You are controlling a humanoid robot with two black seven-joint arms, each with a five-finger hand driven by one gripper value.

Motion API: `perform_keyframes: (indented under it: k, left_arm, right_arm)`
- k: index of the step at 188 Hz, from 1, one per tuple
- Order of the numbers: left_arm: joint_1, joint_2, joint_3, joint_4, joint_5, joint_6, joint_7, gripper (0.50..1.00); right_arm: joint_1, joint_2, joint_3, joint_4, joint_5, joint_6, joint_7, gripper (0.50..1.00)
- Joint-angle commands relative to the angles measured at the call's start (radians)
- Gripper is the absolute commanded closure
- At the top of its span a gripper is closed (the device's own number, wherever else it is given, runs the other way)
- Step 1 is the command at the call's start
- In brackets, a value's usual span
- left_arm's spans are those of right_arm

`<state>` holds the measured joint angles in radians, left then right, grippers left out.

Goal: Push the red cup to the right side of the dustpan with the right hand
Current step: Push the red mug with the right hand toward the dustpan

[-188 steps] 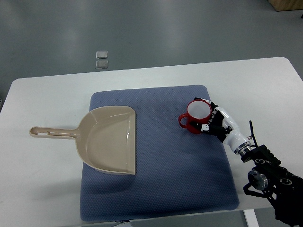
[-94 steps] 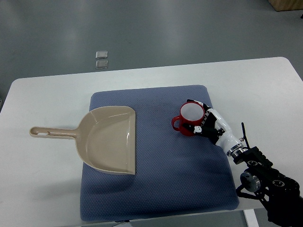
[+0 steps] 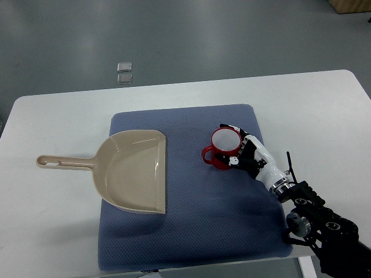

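The right hand (image 3: 246,153) comes in from the lower right corner and lies low on the pad, its fingers (image 3: 236,160) pressed against the right flank of the red cup (image 3: 222,148). They curve part way round the cup's wall but do not close round it; this reads as a pushing contact, not a grip, with the hand relaxed and holding nothing. The black and white forearm trails back to the corner of the frame.

The red cup stands upright on the blue mat (image 3: 191,231), mouth up, showing its white inside, with its handle pointing left towards the dustpan (image 3: 136,171). A clear strip of mat lies between the cup's handle and the dustpan's straight open edge, so the two are near but apart.

The beige dustpan rests across the left half of the mat, its long handle reaching out leftward over the white bench (image 3: 52,226). The left arm does not show anywhere.

As a judgement, the push is well under way but not finished. The cup is already on the right of the dustpan, roughly midway across the right half of the mat. What remains is a short slide leftward until it sits just beside the dustpan's edge, then lifting the hand away.
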<state>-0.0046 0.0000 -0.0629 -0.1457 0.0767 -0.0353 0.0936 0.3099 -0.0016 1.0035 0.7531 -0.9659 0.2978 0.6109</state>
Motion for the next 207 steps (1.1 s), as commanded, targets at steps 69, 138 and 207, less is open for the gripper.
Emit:
perform_keyframes:
  k: [69, 138, 207]
  left_arm:
    - [0.000, 0.000, 0.000, 0.000, 0.000, 0.000, 0.000, 0.500]
    - [0.000, 0.000, 0.000, 0.000, 0.000, 0.000, 0.000, 0.500]
    - [0.000, 0.000, 0.000, 0.000, 0.000, 0.000, 0.000, 0.500]
  right_arm:
    - [0.008, 0.002, -0.023, 0.002, 0.000, 0.001, 0.000, 0.570]
    - [0.018, 0.002, -0.049, 0.003, -0.010, 0.001, 0.000, 0.568]
    - [0.038, 0.002, -0.086, 0.009, -0.010, 0.001, 0.000, 0.568]
